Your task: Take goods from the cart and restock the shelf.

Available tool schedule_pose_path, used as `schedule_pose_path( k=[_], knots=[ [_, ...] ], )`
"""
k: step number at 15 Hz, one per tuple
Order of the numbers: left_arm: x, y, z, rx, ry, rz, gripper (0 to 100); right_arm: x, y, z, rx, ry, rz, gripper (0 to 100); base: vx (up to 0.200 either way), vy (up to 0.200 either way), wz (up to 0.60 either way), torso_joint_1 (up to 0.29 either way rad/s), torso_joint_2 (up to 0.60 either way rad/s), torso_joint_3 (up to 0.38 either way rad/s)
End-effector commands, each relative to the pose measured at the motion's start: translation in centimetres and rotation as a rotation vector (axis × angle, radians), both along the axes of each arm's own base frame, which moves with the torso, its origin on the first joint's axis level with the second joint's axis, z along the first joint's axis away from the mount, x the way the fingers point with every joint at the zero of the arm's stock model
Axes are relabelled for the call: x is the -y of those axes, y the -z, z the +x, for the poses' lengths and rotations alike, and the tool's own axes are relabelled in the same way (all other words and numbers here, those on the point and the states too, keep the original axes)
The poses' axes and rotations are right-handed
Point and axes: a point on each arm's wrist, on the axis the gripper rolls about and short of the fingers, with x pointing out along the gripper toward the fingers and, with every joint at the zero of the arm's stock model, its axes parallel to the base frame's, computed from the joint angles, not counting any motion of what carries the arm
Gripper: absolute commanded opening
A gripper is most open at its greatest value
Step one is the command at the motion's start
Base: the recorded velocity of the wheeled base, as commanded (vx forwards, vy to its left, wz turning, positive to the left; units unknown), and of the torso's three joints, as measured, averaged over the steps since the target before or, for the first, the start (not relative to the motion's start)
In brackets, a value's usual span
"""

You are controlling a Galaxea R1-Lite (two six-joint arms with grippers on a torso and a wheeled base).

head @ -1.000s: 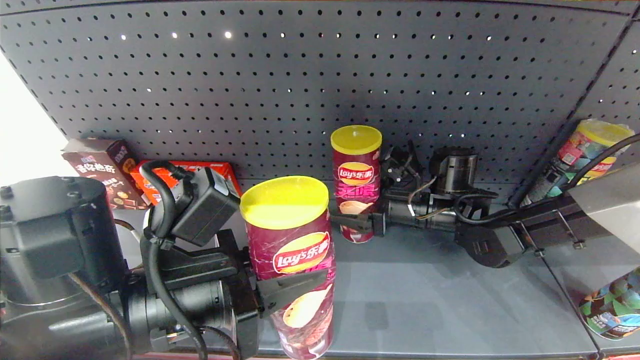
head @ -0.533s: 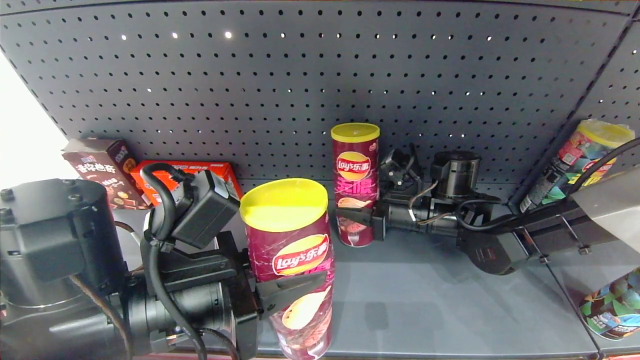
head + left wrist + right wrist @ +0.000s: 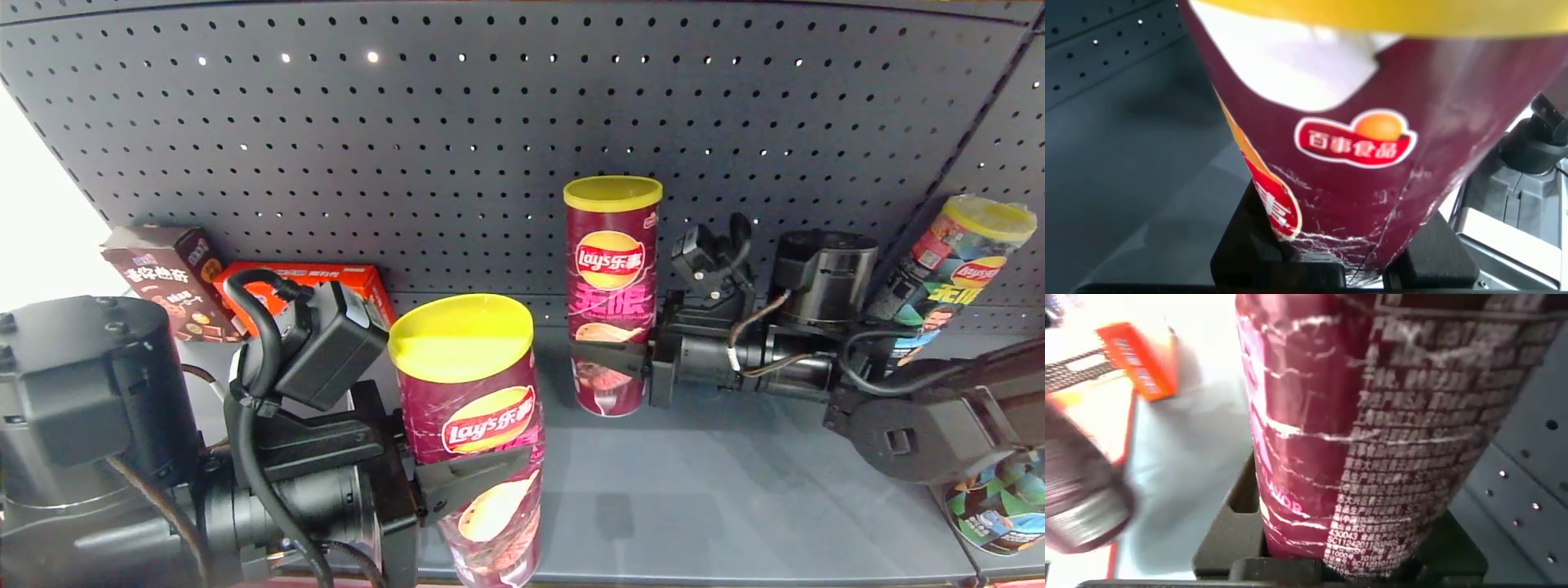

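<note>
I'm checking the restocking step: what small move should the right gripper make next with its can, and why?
Probably lower the right gripper until its chip can stands on the shelf, then open. The gripper is shut low on the upright can, bare shelf lies beneath it, and I cannot tell whether the base touches yet.

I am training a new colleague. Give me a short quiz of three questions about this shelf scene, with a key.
1. True or false: the left gripper grips the front can.
2. The lid of the rear can, in the right gripper, is: A red, B yellow, C white.
3. Which gripper's can is nearer the pegboard?
Key: 1 true; 2 B; 3 right.
</note>
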Motion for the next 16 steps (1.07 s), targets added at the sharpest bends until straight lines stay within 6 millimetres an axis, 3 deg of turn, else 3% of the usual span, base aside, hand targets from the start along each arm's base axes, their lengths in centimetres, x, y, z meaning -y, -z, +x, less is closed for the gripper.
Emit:
schedule_pose_path(
  k=[1, 2, 5, 12, 16],
  knots=[
    [0.0, -0.2, 0.0, 0.005, 0.000, -0.004, 0, 1.1, -1.0, -3.7, 0.040, -0.028, 0.025, 0, 0.000, 0.000, 0.00, 0.000, 0.00, 0.000],
    [0.0, -0.2, 0.1, 0.006, -0.002, -0.005, 0, 1.4, 0.4, -6.0, 0.048, -0.052, 0.029, 0, 0.000, 0.000, 0.00, 0.000, 0.00, 0.000],
    [0.0, -0.2, 0.1, 0.005, -0.005, -0.005, 0, 2.1, 3.6, -8.8, 0.025, -0.034, 0.012, 0, 0.000, 0.000, 0.00, 0.000, 0.00, 0.000],
    [0.1, -0.2, 0.1, 0.008, -0.006, -0.003, 0, 0.9, 7.6, -6.8, 0.004, -0.028, -0.006, 0, 0.000, 0.000, 0.00, 0.000, 0.00, 0.000],
    [0.0, -0.2, 0.1, 0.007, -0.009, -0.002, 0, 0.8, 7.8, -6.8, 0.008, -0.031, -0.002, 0, 0.000, 0.000, 0.00, 0.000, 0.00, 0.000]
  ],
)
